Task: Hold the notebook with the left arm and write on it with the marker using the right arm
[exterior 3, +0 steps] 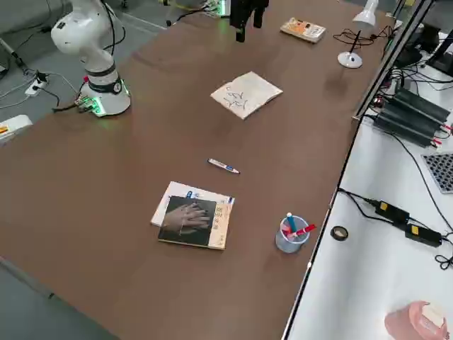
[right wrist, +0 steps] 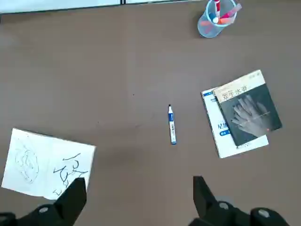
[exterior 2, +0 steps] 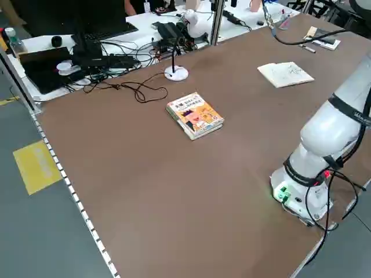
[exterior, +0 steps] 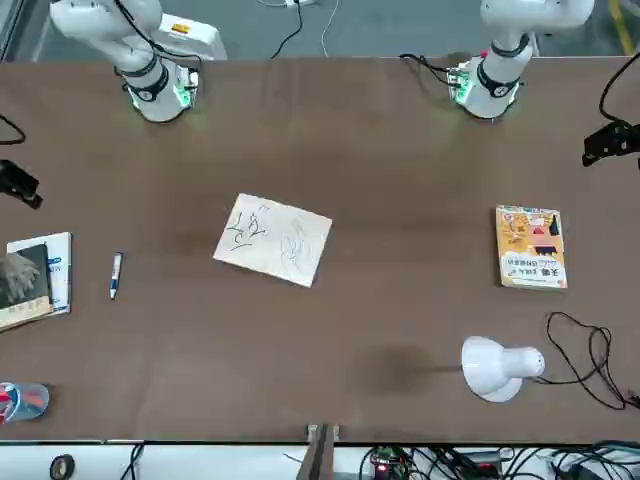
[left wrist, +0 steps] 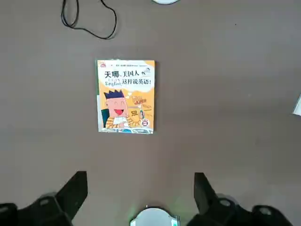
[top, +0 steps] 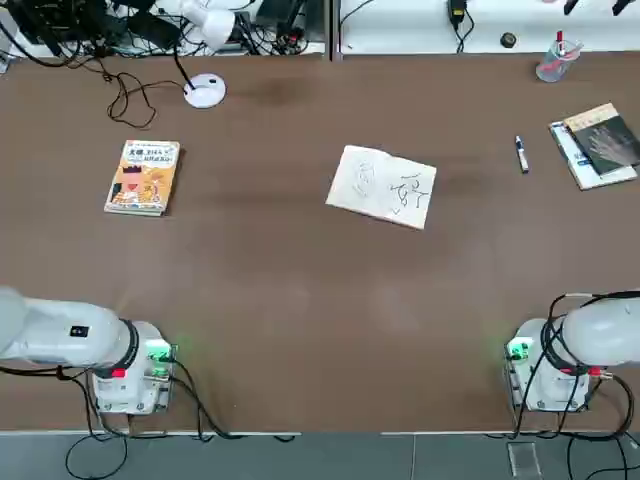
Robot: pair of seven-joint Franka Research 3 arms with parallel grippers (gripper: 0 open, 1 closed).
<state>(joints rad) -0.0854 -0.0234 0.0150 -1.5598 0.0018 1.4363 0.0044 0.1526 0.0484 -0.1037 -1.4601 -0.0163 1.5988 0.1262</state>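
Brown table [top: 280, 300]: my right gripper [right wrist: 136, 197] jaws spread, empty; marker [right wrist: 172, 124] at twelve o'clock, long axis pointing away; left gripper [left wrist: 141, 197] likewise released.

notebook [exterior: 272, 239] lies open mid-table, marker [exterior: 116, 274] well apart beside stacked books [exterior: 35, 279].
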